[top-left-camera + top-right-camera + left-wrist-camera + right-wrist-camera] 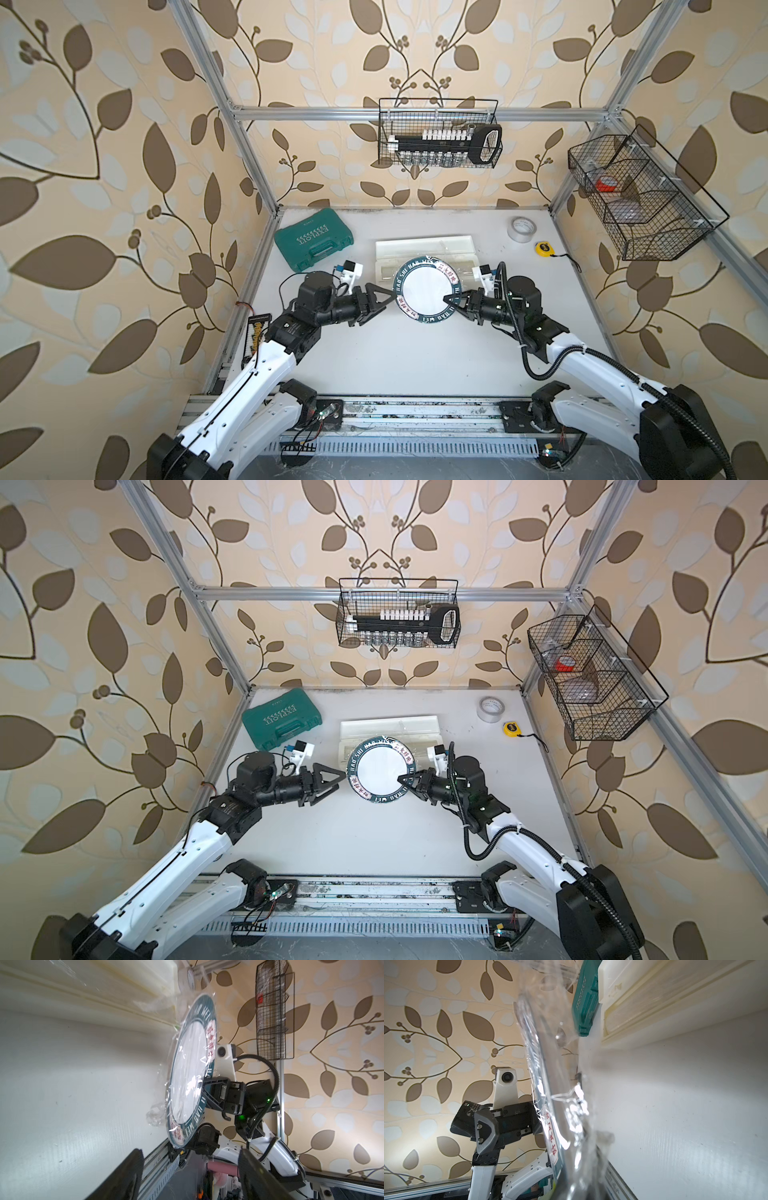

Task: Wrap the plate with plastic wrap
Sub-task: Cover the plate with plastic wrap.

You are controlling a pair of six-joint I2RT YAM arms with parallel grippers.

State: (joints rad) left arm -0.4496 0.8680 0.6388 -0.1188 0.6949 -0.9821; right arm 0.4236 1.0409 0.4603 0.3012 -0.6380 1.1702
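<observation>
The plate [426, 291] [384, 771], white with a navy lettered rim, is held tilted off the table in front of the white dispenser box [424, 249]. Plastic wrap [158, 1113] lies crinkled over its face and bunches under its rim, and shows glossy in the right wrist view [571, 1105]. My right gripper [446, 299] [401, 779] is shut on the plate's right rim [550, 1142]. My left gripper [386, 303] [338, 784] stands open just off the plate's left edge, holding nothing. In the left wrist view its fingers [133, 1169] frame an empty gap below the plate [191, 1072].
A green tool case [313, 243] lies at the back left. A grey tape roll [522, 228] and a yellow tape measure [543, 248] sit at the back right. Wire baskets hang on the back wall [438, 133] and the right wall [640, 195].
</observation>
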